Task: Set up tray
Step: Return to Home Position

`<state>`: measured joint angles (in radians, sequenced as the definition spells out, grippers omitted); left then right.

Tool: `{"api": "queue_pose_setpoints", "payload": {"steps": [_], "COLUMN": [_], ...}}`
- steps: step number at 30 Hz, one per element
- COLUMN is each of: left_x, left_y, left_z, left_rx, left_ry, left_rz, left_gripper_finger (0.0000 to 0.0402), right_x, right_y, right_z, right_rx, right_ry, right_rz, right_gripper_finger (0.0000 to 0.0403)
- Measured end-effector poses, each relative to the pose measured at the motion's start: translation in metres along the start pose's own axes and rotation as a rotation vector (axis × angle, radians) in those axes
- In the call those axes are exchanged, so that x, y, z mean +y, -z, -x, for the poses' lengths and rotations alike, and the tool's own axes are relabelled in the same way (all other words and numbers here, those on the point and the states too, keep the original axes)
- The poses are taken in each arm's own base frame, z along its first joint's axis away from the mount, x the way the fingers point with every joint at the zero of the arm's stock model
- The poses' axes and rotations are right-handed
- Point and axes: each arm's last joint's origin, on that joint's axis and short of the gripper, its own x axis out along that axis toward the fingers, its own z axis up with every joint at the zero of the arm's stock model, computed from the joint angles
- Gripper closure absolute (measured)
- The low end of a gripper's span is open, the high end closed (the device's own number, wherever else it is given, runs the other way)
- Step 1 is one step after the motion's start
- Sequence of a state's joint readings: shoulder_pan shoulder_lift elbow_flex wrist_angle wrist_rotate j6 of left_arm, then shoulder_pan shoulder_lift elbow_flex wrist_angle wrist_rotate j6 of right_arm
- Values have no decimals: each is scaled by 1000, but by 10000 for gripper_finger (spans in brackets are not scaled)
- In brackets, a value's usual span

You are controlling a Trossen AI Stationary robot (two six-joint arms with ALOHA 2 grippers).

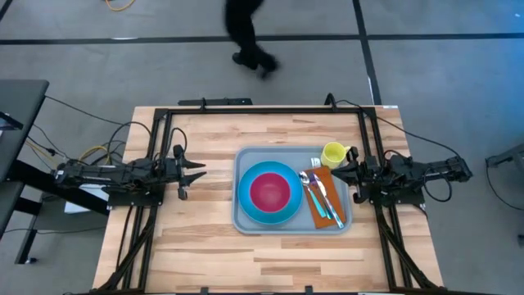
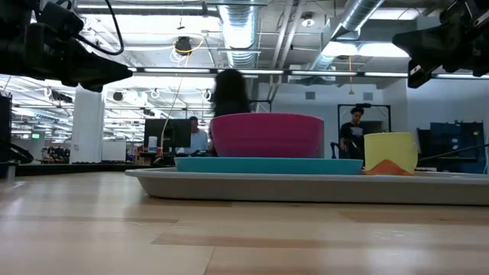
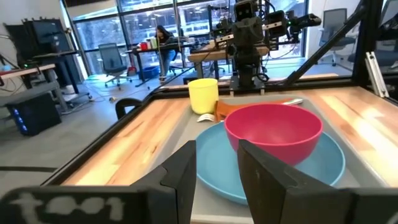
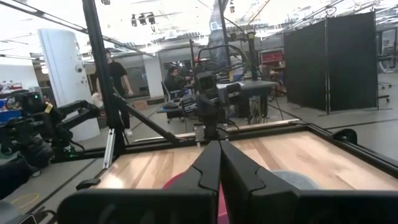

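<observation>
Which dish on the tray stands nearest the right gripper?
The yellow cup, in the tray corner beside the right gripper; the red bowl and blue plate sit farther away.

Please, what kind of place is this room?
Probably a robotics lab in an open office: exposed ceiling ducts, computer monitors and an office chair show beyond the wooden table.

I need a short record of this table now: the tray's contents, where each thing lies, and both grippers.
tray: mid-table, nearer the right arm
plate: blue, on tray, left-arm side
bowl: red, on the plate
cup: yellow, tray corner by right gripper
napkin: orange, beside plate, cutlery on it
left gripper: open, left of tray, apart
right gripper: shut, over tray's right edge
</observation>
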<state>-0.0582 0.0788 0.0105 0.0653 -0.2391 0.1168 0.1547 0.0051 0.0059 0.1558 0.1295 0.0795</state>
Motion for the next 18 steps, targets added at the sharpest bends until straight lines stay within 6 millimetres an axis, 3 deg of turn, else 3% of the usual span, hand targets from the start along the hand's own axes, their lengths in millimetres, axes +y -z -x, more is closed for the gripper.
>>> {"api": "queue_pose_setpoints", "payload": {"steps": [18], "left_x": [0], "left_y": [0], "left_z": [0], "left_rx": [2], "left_ry": [-9], "left_rz": [28], "left_gripper_finger": [294], "right_x": [0], "right_y": [0], "right_z": [0], "right_rx": [1], "right_ry": [0], "right_rz": [0], "right_gripper_finger": [402]}}
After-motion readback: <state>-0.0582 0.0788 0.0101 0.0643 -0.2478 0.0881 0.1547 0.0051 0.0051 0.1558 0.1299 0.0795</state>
